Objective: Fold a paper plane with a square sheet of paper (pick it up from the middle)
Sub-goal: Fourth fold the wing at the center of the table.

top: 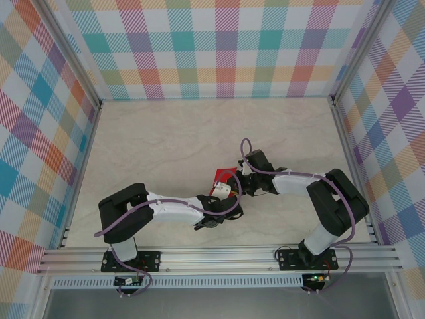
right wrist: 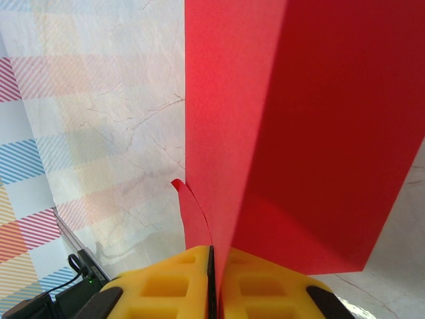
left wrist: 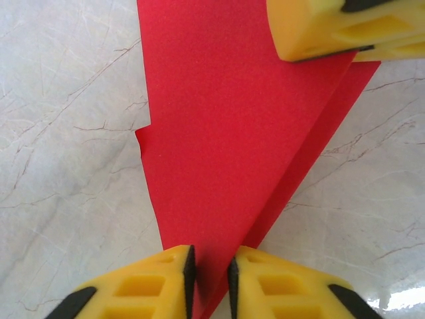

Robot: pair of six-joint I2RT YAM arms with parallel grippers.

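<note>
right gripper (right wrist: 212, 282): clamped on bright red folded sheet of paper (right wrist: 299, 133) | left gripper (left wrist: 211, 286): jaws narrow around its pointed end, grip unclear | marbled counter (left wrist: 66, 133) beneath

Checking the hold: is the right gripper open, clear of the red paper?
No: the right gripper pinches the red paper between its closed fingers.

Top camera looks down from behind; wrist cameras (very close) share the paper (left wrist: 219, 133)
</note>
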